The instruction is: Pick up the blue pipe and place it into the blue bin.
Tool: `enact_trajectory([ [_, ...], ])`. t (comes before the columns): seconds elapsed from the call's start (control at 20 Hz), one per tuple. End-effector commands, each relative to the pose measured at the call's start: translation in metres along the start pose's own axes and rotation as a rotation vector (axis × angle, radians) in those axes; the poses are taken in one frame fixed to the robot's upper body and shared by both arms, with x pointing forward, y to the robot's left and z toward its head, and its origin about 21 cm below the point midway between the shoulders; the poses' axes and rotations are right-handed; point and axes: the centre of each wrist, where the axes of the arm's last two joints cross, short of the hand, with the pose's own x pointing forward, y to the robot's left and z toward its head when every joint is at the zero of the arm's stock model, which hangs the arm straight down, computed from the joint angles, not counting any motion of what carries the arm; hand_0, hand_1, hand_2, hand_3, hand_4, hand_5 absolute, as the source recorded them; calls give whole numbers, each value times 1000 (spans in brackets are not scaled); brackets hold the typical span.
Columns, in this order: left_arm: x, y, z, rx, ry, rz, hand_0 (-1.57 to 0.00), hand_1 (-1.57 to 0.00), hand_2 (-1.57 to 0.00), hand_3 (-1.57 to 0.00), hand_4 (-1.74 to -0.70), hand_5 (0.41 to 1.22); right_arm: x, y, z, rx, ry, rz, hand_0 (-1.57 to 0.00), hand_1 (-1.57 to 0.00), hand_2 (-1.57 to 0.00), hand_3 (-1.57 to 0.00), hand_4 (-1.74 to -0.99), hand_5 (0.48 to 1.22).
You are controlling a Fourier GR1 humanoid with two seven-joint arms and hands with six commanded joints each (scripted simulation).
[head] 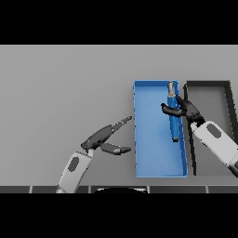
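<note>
Over the right side of the blue bin (153,158), the right hand (183,108) had its fingers and thumb curled round the blue pipe (173,116), which ran lengthwise along the bin's right wall, grey tip toward the far end. Beside the bin stood a dark bin (208,84). Left of both, the left hand (108,137) hovered above the grey surface (60,93), fingers straight and spread.

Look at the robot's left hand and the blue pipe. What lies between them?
In the head view, the left hand and the blue pipe are separated by bare grey table, then the blue bin's left wall and floor.
</note>
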Motion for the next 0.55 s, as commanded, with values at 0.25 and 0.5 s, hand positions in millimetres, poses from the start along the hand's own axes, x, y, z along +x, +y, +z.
enact_trajectory([
  [0.25, 1, 0, -6, 5, 11, 0, 1, 1, 1, 1, -886, 431, 2, 0, 1, 7, 13, 41, -8, -7, -7, -4, -1022, 665],
  [0.5, 0, -1, -1, 1, -2, 1, 1, 1, 1, 1, -885, 431, 2, 1, 2, 12, 19, 57, -6, -5, -5, -3, -1022, 643],
])
